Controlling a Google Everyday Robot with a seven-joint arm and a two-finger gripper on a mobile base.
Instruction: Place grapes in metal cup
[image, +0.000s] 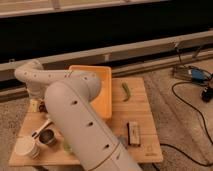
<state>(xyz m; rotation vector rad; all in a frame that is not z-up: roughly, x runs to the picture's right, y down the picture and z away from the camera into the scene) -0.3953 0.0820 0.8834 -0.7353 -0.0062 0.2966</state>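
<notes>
A: What's the setting?

B: A dark wall band crosses the top, with speckled floor below it. A low wooden table (145, 112) fills the lower middle. The robot's white arm (75, 115) rises from the bottom edge, loops to the upper left and bends down over the table's left end.

A: And the gripper?

B: The gripper (36, 104) sits low at the far left of the frame, at the table's left edge. I cannot tell whether it is spread or closed.

A: Where are the grapes?

B: The grapes (44, 106) show as a dark reddish patch just beside the gripper, on its right. I can't say whether they are held or lying on the wood.

A: How would they handle?

B: My guess is light, soft and lumpy, with berries that crush or pull off easily. A gentle close around the middle of the bunch seems best, since no stem shows.

A: The target?

B: The metal cup (47, 137) stands upright at the lower left, below the grapes and beside a white cup (25, 147). Its mouth looks small for a bunch, so the release should be centred. Farther right are an orange tray (102, 85), a green pepper (125, 91) and cables (185, 95) on the floor.
</notes>
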